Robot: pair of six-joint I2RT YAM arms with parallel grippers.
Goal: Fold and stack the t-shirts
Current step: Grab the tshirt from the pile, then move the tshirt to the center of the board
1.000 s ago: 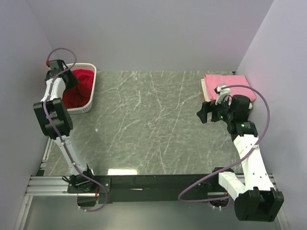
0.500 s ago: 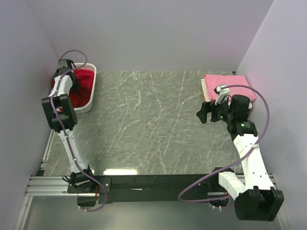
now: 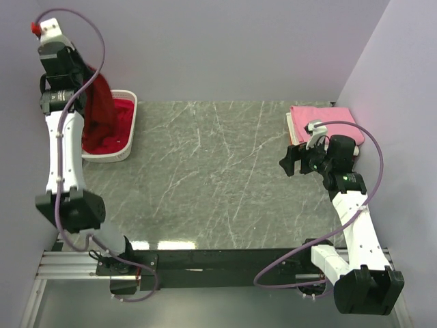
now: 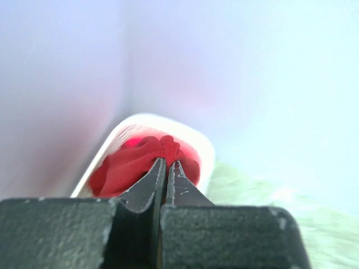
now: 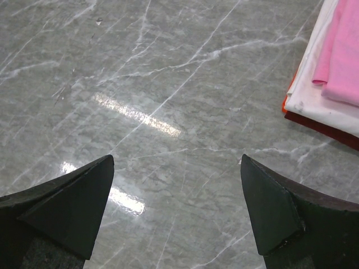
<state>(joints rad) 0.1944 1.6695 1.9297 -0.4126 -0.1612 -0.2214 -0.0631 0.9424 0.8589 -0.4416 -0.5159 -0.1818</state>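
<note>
My left gripper [image 3: 83, 70] is raised high at the back left, above the basket, and is shut on a dark red t-shirt [image 3: 101, 109] that hangs down into it. In the left wrist view the fingertips [image 4: 167, 163] pinch a bunch of red cloth [image 4: 132, 168]. A brighter crimson t-shirt [image 3: 117, 131] lies in the basket. At the back right sits a folded stack with a pink t-shirt [image 3: 321, 119] on top; in the right wrist view the pink one [image 5: 342, 56] lies on a white one [image 5: 320, 98]. My right gripper [image 3: 290, 161] hovers open and empty beside that stack, its jaws [image 5: 176, 210] wide over bare marble.
The white lattice basket [image 3: 130, 130] stands at the table's back left corner, close to the left wall. A dark red layer [image 5: 322, 124] shows under the stack. Grey marble tabletop [image 3: 218, 171] spans between basket and stack. Walls close in on both sides and behind.
My left gripper has shut on the dark red t-shirt in the basket and risen high, pulling the cloth up. The right arm has not moved.
</note>
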